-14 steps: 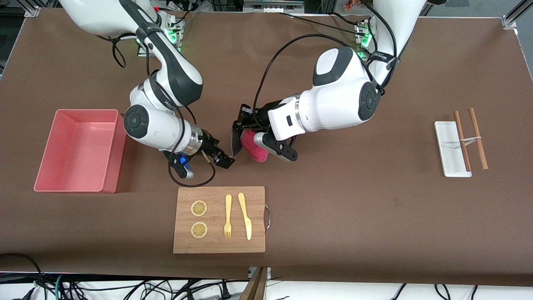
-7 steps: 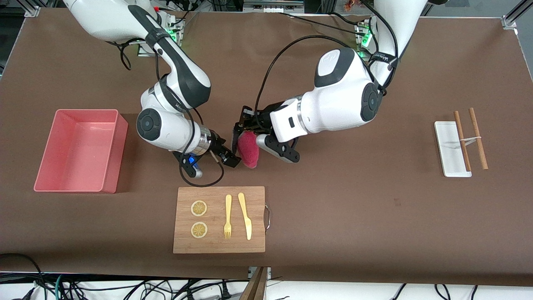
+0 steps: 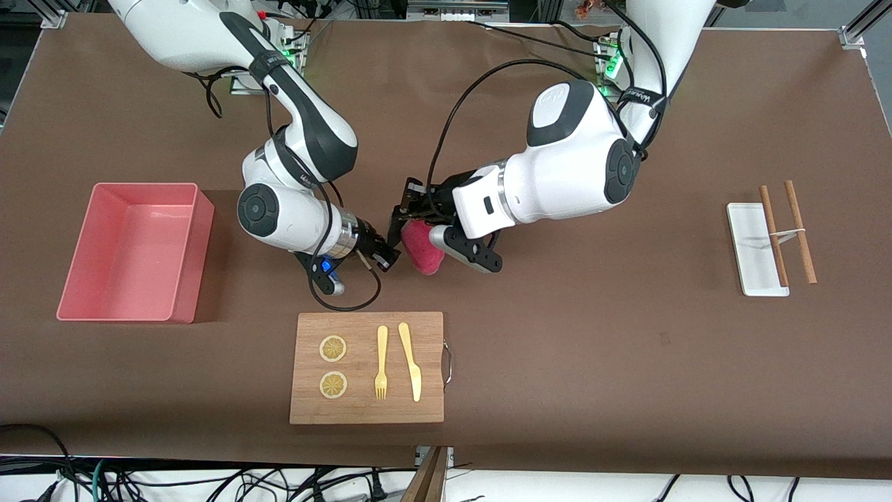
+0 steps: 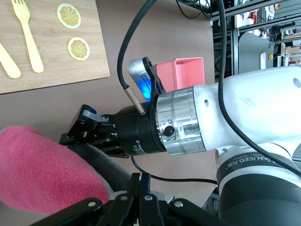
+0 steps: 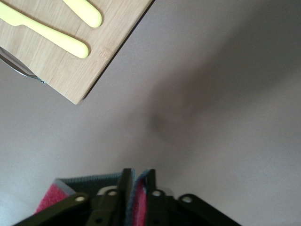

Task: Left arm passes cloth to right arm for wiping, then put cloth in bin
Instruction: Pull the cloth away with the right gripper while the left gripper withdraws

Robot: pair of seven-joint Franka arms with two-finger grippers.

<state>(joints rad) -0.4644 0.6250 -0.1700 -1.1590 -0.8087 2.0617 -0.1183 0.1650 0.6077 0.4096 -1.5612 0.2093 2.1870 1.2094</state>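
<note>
The crimson-pink cloth (image 3: 423, 252) with its grey edge hangs between both grippers over the middle of the table, above the bare brown mat. My left gripper (image 3: 404, 222) is shut on its upper edge; in the left wrist view the cloth (image 4: 42, 176) bulges beside my shut left gripper (image 4: 146, 181). My right gripper (image 3: 391, 259) is closing on the cloth's edge on the side toward the bin; the right wrist view shows grey and pink cloth (image 5: 140, 195) between the right gripper's fingers. The pink bin (image 3: 125, 251) stands empty at the right arm's end of the table.
A wooden cutting board (image 3: 366, 408) with two lemon slices, a yellow fork and a yellow knife lies nearer the front camera than the grippers. A white tray (image 3: 749, 244) with two wooden sticks (image 3: 800, 230) lies at the left arm's end.
My right gripper has moved toward the left gripper and begun closing on the cloth's edge. The cloth has swung a little; the left arm has barely moved.
</note>
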